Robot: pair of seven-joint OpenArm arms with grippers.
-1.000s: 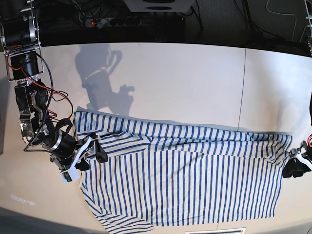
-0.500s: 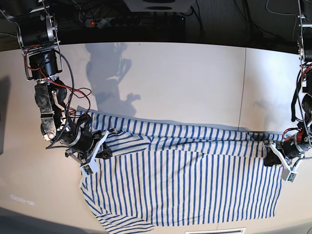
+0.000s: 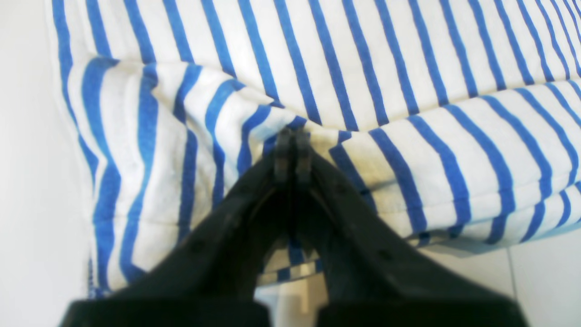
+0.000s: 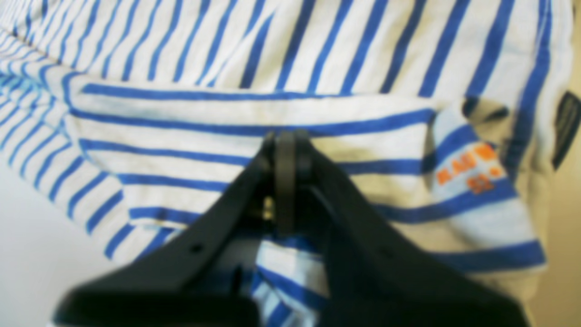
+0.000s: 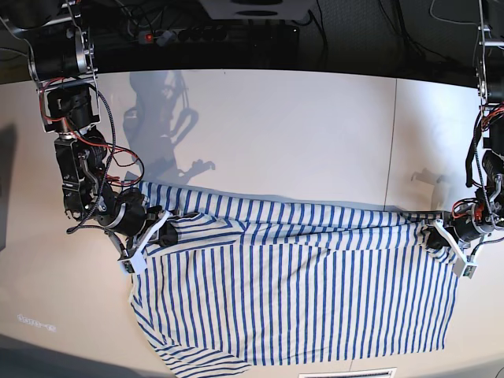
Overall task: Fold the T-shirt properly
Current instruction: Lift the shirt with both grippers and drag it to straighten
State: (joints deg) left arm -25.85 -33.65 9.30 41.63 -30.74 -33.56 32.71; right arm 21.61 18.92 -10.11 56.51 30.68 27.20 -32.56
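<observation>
The T-shirt (image 5: 299,283), white with thin blue stripes, lies spread across the white table, its far edge folded over in a long band. My left gripper (image 5: 431,236) is shut on the shirt's right end; in the left wrist view its tips (image 3: 290,141) pinch a bunched fold of the T-shirt (image 3: 408,91). My right gripper (image 5: 167,235) is shut on the shirt's left end. In the right wrist view the tips (image 4: 286,141) clamp a folded band of the T-shirt (image 4: 181,118), with the orange mark (image 4: 467,175) on the sleeve to the right.
The white table (image 5: 276,134) stretches beyond the shirt to a dark back edge with a power strip (image 5: 213,35) and cables. A seam (image 5: 391,142) runs down the table at the right. The shirt's near hem reaches the table's front edge.
Both grippers have closed on the shirt's ends; the left arm came in from the right edge. The fabric near both ends has lifted and shifted.
</observation>
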